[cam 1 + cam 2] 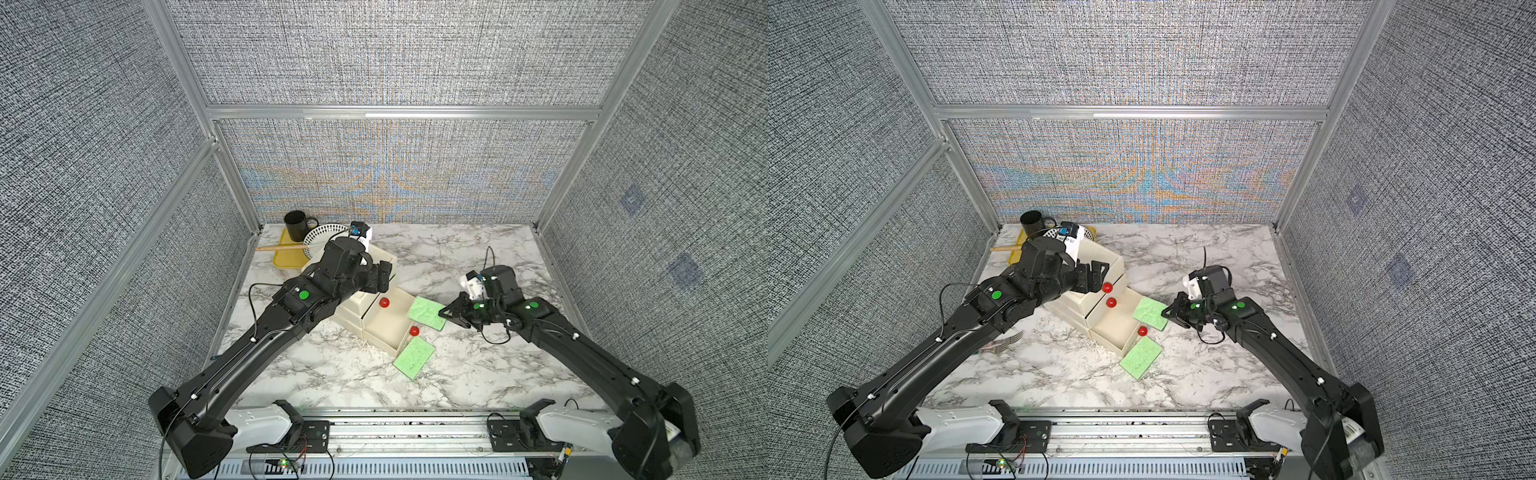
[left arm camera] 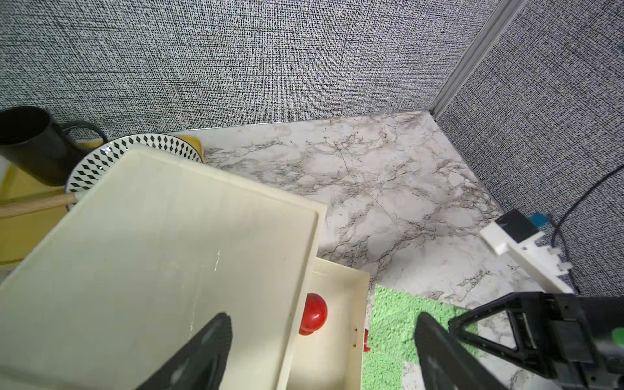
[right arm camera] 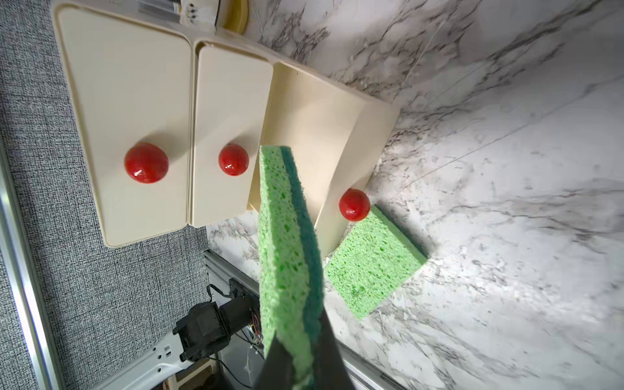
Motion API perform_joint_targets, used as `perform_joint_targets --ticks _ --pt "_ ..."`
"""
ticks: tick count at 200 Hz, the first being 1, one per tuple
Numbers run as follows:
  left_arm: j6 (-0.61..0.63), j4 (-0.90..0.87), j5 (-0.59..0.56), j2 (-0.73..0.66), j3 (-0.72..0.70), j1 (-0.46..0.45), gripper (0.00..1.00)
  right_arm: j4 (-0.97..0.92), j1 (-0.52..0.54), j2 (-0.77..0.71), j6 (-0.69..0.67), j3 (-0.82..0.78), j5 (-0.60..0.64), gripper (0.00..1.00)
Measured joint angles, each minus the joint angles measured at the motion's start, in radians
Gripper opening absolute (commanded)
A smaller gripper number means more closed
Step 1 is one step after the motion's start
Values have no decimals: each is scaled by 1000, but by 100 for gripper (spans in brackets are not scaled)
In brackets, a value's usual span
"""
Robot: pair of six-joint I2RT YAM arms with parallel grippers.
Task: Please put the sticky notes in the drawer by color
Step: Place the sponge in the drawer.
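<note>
Pinching one green sponge (image 1: 424, 311) by its edge, the right gripper (image 1: 446, 312) hovers at about 3 o'clock of the pulled-out bottom drawer (image 1: 388, 328) in both top views. The second green sponge (image 1: 414, 357) lies flat on the marble tabletop (image 1: 478, 374) at 5 o'clock, by that drawer's red knob (image 1: 414, 331). The left gripper (image 1: 384, 277) hangs empty over the three-drawer cabinet (image 1: 380, 255).

From the left wrist, its fingers (image 2: 206, 351) stand wide apart with nothing between them, above the cabinet's front edge.

From the right wrist, the green sponge (image 3: 287, 219) stands on edge, clamped at one short end. It is thin and porous, with a darker face. It looks light, soft and squashy, not slippery, and held by the end it may flop. The second green sponge (image 3: 371, 266) is probably best taken across its free long edges.
</note>
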Motion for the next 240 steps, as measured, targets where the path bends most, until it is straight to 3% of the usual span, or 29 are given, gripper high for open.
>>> perform_joint_targets --ticks 77,215,230,240 --pt "10 3 -5 -43 -44 0 88 106 73 300 43 129 27 0" --pt "16 3 -26 -77 -74 1 91 205 92 533 61 232 74 0" --pt "16 3 -26 -77 -74 1 93 203 93 549 60 253 83 22" --pt "16 3 -26 -77 -74 1 99 202 96 559 57 274 94 37"
